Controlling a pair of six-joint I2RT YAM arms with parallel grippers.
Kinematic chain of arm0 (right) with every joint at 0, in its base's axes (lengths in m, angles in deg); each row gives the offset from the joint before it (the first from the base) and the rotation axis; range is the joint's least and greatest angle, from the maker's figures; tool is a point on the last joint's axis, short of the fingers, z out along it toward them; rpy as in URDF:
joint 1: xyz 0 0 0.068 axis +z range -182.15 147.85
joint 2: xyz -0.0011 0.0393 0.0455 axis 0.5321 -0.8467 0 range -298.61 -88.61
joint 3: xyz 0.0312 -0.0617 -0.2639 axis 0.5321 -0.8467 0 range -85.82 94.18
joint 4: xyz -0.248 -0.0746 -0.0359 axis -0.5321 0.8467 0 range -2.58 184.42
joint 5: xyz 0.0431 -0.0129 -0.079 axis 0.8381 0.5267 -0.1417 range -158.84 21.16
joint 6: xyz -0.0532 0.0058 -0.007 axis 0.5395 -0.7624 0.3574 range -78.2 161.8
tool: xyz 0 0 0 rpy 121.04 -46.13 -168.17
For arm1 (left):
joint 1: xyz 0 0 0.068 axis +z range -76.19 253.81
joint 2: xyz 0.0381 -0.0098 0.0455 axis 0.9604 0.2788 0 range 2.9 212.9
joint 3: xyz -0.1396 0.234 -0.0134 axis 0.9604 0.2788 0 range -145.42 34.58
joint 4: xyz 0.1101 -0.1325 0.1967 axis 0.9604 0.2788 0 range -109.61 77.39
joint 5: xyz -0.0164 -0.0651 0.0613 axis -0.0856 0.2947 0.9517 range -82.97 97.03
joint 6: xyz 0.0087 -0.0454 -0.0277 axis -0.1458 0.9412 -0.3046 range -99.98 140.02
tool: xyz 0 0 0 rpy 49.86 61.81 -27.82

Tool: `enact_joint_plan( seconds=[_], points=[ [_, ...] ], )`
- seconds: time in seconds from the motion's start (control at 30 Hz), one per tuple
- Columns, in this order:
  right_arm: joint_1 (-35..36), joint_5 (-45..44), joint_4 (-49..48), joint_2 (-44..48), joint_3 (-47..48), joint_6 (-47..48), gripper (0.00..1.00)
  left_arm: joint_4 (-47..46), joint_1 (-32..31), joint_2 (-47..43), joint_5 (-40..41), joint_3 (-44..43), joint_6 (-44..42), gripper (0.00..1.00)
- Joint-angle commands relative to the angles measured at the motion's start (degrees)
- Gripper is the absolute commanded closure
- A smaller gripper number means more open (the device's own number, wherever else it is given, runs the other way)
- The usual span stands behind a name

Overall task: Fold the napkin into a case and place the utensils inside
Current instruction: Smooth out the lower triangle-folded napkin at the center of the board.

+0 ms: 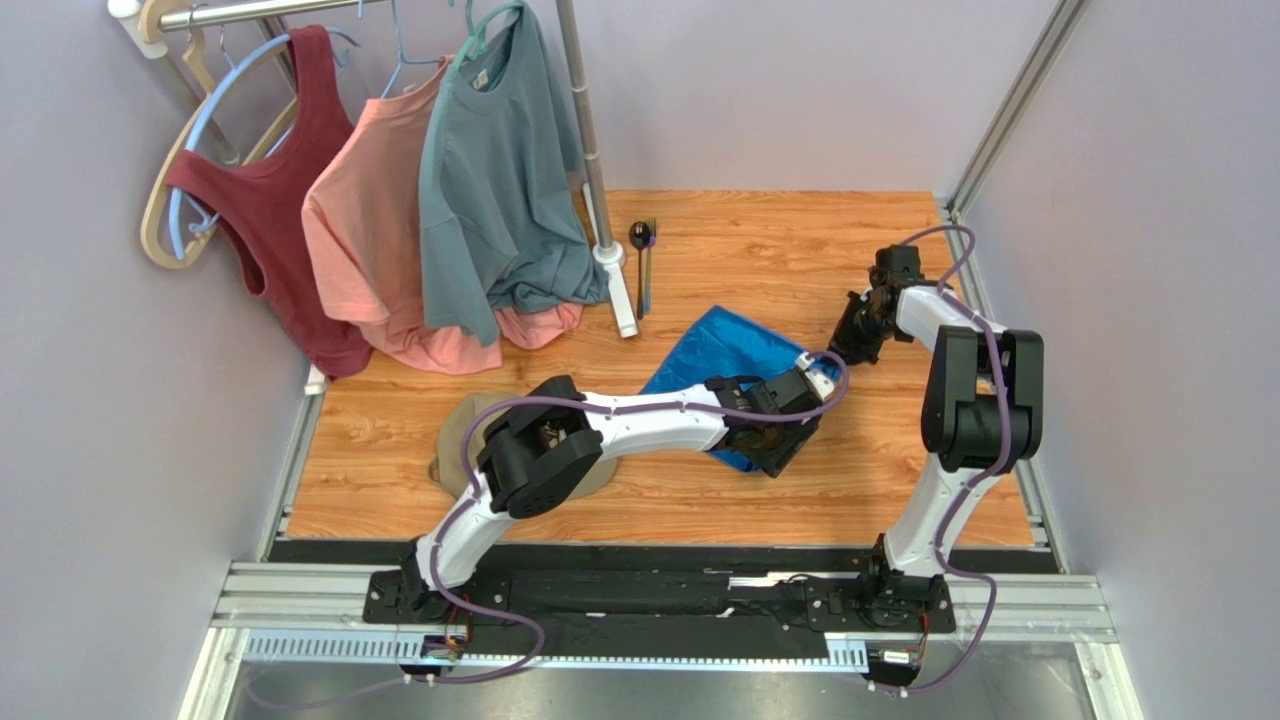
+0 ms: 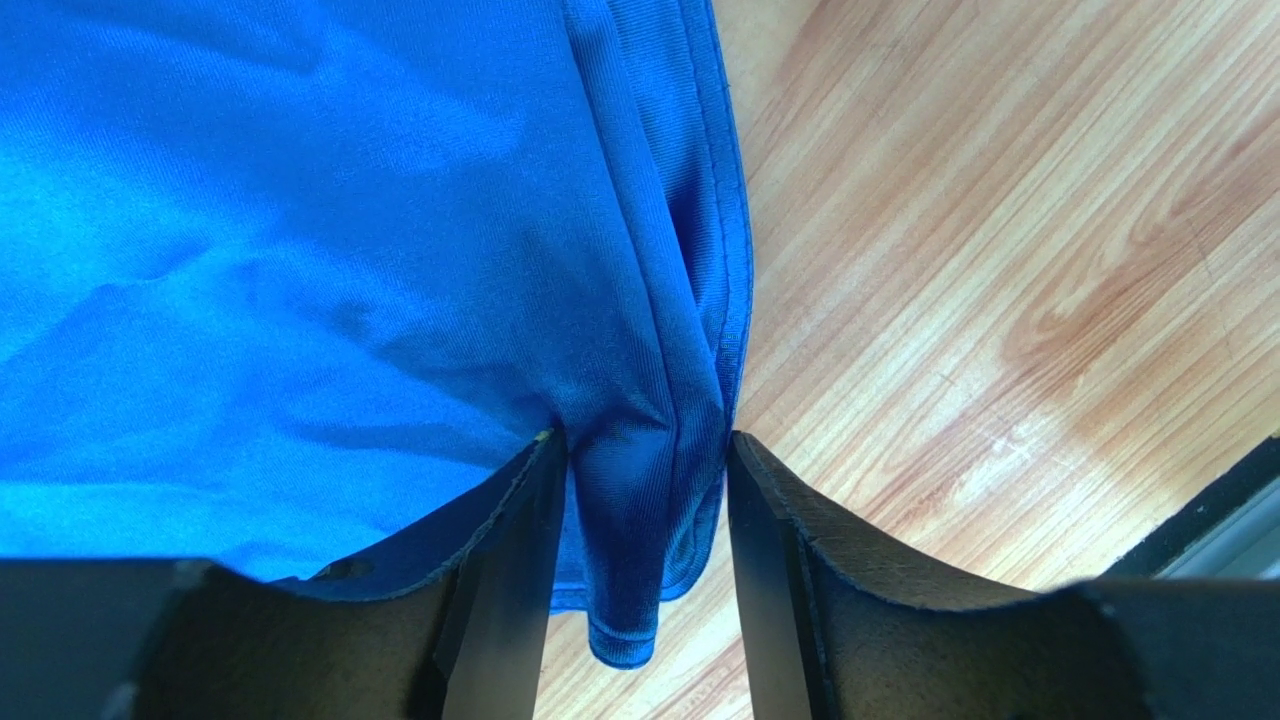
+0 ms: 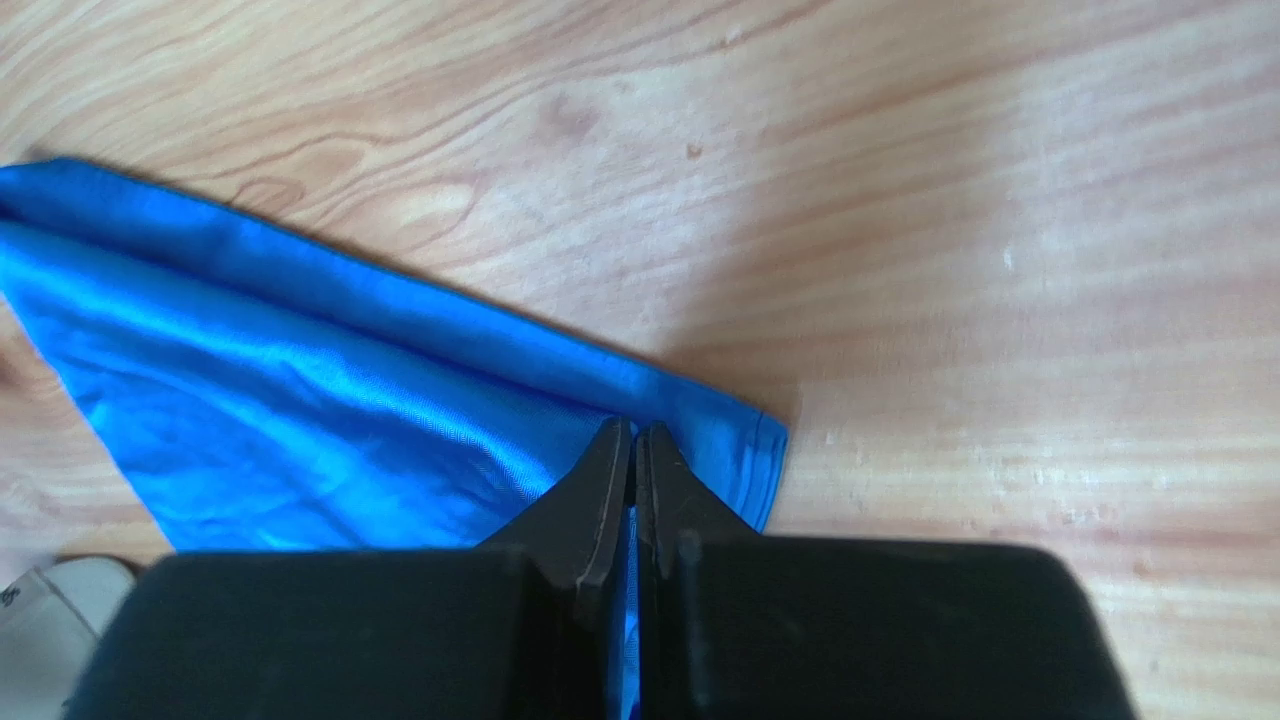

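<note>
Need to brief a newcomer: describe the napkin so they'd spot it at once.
Start at the wooden table, then look mid-table, just right of the clothes rack's pole. The napkin lies there, pinched by the right hand. It alone is bright, shiny blue: the cap nearby is tan, and the shirts hang on the rack.

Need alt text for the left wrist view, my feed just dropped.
The left end effector has a bunched, hemmed edge of the blue napkin between its two parted dark fingers. Cloth fills the upper left; bare wooden table shows at right.
</note>
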Motion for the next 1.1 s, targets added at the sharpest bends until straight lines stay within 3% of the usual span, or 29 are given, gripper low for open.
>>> enact_joint_plan(
  seconds=[0.0,0.33,0.73,0.8,0.9,0.97,1.07],
  points=[
    [0.5,1.1,2.5,6.0,2.6,-1.1,1.00,1.0,0.3,-2.6,-1.8,0.9,0.4,0.46],
    [0.3,-2.3,6.4,8.8,2.5,0.1,1.00,2.7,0.3,-4.3,-2.5,1.3,-0.3,0.34],
    [-0.7,-3.2,9.2,10.4,4.8,1.3,1.00,3.5,0.3,-9.4,-1.9,2.4,2.2,0.33],
    [-1.0,-2.8,9.6,10.4,4.9,1.3,1.00,3.4,0.6,-9.5,-2.2,1.8,2.7,0.35],
    [-1.2,-2.4,9.6,10.4,5.2,1.1,1.00,3.9,0.6,-8.4,-1.6,0.1,3.2,0.48],
    [-1.2,-2.1,9.7,10.4,5.2,0.8,1.00,4.7,0.7,-6.8,-1.4,-2.0,3.2,0.49],
    [-1.3,-1.7,9.7,10.3,5.5,0.3,1.00,4.5,0.6,-4.6,-1.7,-4.3,2.8,0.37]
  ],
)
